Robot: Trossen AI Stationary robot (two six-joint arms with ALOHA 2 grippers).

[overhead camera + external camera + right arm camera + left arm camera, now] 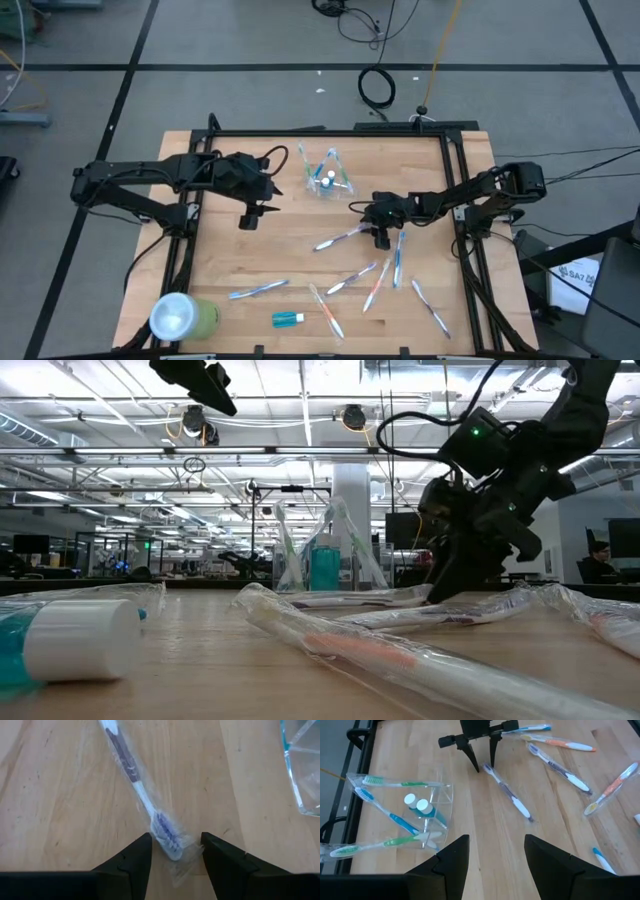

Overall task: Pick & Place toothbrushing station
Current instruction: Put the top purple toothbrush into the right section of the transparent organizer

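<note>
Two cups are sitting on the wooden bench (250, 260). One, the small clear plastic cup (328, 177), is standing toward the far middle of the bench and is carrying two small tubes with white caps (417, 804) plus three wrapped toothbrushes (395, 784) that are leaning out over its rim. The other, a larger light-green cup (183, 317) with a whitish top, is standing at the near left corner, and what it is holding cannot be made out.

The right tool (381, 233) is hanging low over the middle of the bench, its fingers (131, 857) standing apart on either side of the bristle end of a wrapped purple-and-white toothbrush (142, 797); the brush is lying flat on the wood between them, and whether the fingers are touching its wrapper cannot be told. The clear cup is sitting near this tool, just off to its far left.

The left tool (249, 216) is hovering above the bench left of the clear cup, its fingers (447, 860) partly open and gripping nothing.

Several more wrapped toothbrushes (378, 283) are lying scattered across the near right part of the bench, and a small teal tube with a white cap (288, 318) is resting by the near edge. No writing is legible on any wrapper or tube.
</note>
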